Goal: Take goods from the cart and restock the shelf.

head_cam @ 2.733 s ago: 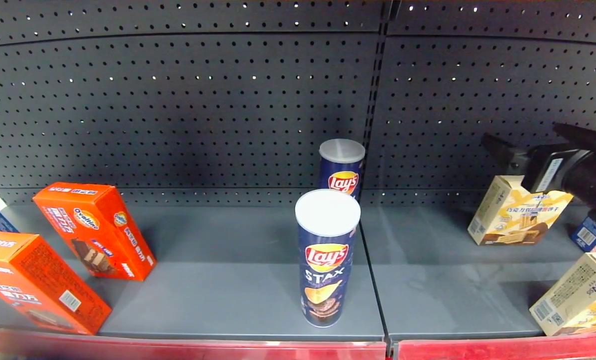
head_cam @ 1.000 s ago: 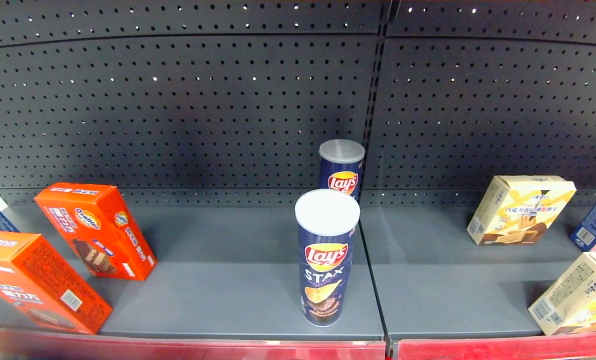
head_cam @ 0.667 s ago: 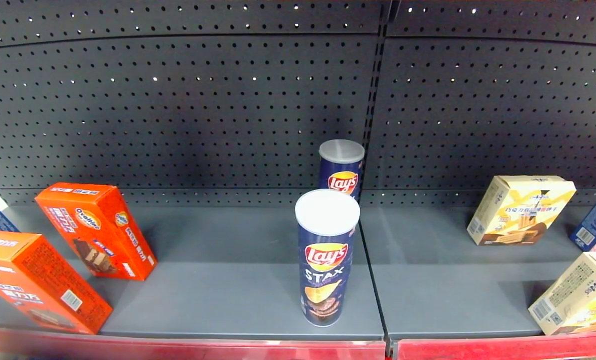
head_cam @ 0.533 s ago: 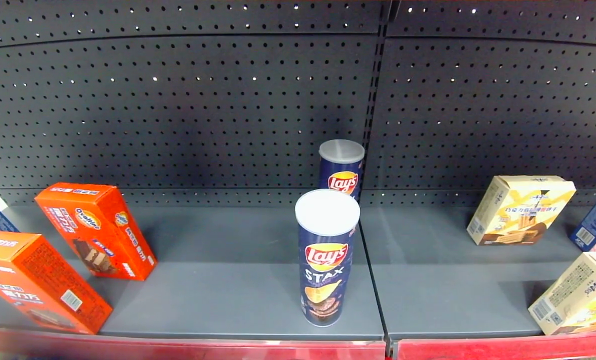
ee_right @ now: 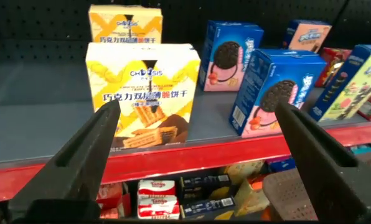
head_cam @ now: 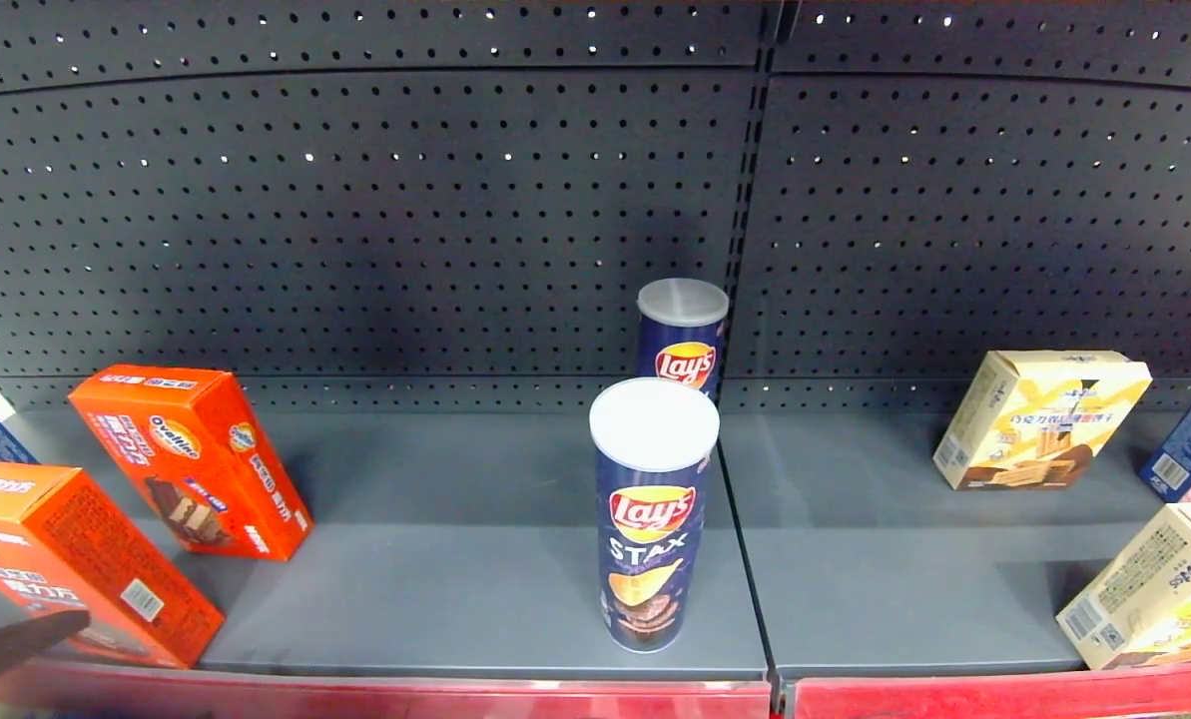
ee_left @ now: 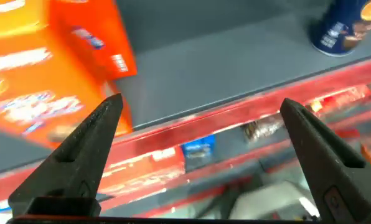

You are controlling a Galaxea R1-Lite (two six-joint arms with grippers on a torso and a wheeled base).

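Gaping wide and empty, left gripper [ee_left: 199, 99] and right gripper [ee_right: 196, 104] show tapered black jaws.

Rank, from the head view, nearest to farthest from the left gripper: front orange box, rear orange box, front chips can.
From the left gripper:
1. Front orange box, left front edge.
2. Rear orange box, left, farther back.
3. Front chips can, shelf middle.

wall: dark pegboard panels [head_cam: 355, 220] | furniture: grey shelf [head_cam: 435, 569], red front strip [head_cam: 455, 696]
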